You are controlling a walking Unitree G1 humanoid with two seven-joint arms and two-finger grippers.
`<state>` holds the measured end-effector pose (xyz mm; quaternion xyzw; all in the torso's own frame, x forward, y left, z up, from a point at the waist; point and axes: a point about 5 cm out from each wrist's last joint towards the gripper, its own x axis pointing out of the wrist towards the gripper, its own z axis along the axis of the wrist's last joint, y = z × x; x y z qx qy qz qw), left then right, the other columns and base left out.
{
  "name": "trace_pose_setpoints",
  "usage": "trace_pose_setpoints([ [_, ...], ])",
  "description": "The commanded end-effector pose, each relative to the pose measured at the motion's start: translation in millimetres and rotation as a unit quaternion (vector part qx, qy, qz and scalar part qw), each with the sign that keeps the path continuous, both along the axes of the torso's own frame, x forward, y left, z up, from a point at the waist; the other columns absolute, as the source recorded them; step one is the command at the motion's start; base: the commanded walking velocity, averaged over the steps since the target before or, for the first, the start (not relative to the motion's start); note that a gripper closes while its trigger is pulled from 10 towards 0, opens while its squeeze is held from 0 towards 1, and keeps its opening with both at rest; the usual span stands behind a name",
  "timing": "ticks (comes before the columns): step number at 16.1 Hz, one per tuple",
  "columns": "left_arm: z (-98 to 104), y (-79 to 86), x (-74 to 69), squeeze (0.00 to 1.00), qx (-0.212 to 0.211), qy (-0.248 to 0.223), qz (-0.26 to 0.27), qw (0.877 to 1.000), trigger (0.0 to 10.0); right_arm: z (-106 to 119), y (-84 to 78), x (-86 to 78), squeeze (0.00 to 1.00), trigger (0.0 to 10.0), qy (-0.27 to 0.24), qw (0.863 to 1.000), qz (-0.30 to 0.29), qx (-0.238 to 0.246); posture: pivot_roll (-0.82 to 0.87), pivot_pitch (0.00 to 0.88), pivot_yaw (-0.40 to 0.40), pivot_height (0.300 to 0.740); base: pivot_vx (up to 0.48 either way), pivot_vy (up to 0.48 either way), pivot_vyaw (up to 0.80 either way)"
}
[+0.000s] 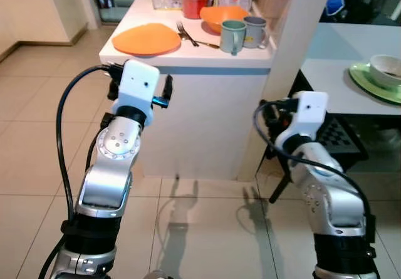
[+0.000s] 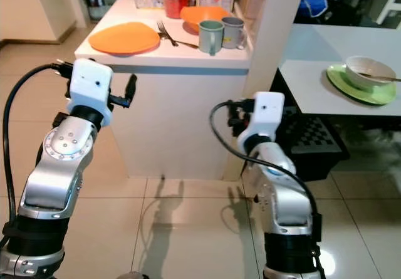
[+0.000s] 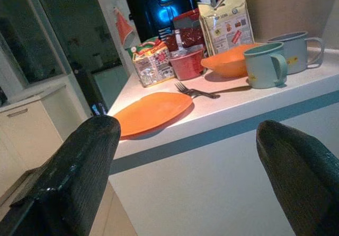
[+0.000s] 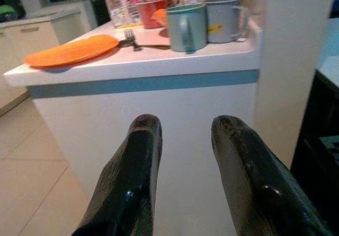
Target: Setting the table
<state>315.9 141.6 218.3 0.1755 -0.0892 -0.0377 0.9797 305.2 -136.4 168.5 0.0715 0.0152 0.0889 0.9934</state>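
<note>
Approach step: both claws empty, short of the tabletop [image 1: 207, 56].
Left claw [image 3: 212, 156] gapes wide, right claw [image 4: 183, 135] slightly parted (nothing held); next, reach the orange plate [image 1: 146, 39].

Orange plate [image 1: 146, 39], orange bowl [image 1: 220, 15], green mug [image 1: 232, 36], grey mug [image 1: 255, 31], white counter [image 1: 207, 122].

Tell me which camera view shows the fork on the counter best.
The left wrist view: the fork lies close and sharp, tines toward the orange plate, handle running toward the green mug. Both eye views show it small between plate and mugs. The right wrist view shows its tines, the handle blurred.
</note>
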Motion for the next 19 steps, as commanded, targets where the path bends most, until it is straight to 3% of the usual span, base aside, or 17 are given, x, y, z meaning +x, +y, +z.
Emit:
trace_pose_setpoints([
  [1,7.8,2.6,0.3,0.00,-0.004,-0.015,0.003,1.000,10.0,5.3,-0.3,1.5,0.00,10.0,-0.011,1.000,-0.002,-0.011,0.05,0.000,-0.011,0.740,0.000,0.000,0.00],
  [6,10.7,2.0,2.2,0.00,-0.011,-0.017,-0.003,1.000,10.0,5.6,3.8,3.0,0.00,10.0,-0.012,1.000,0.008,-0.027,0.05,0.000,-0.010,0.740,0.315,0.000,0.74],
  [12,10.4,1.2,2.1,0.00,-0.010,-0.016,-0.007,1.000,10.0,7.2,-0.4,5.0,0.00,10.0,-0.016,1.000,-0.004,-0.022,0.05,0.000,-0.009,0.740,0.359,0.000,0.00],
  [15,10.1,-0.6,2.4,0.00,-0.005,-0.016,-0.014,1.000,10.0,-0.2,-4.6,3.5,0.00,10.0,0.004,1.000,-0.024,0.005,0.04,0.000,-0.010,0.740,0.361,0.000,0.00],
  [19,5.7,-1.3,-0.5,0.00,-0.004,-0.011,-0.015,1.000,10.0,-1.2,-1.5,-0.4,0.00,10.0,0.002,1.000,0.007,0.004,0.03,0.000,-0.016,0.740,0.361,0.000,-0.38],
])
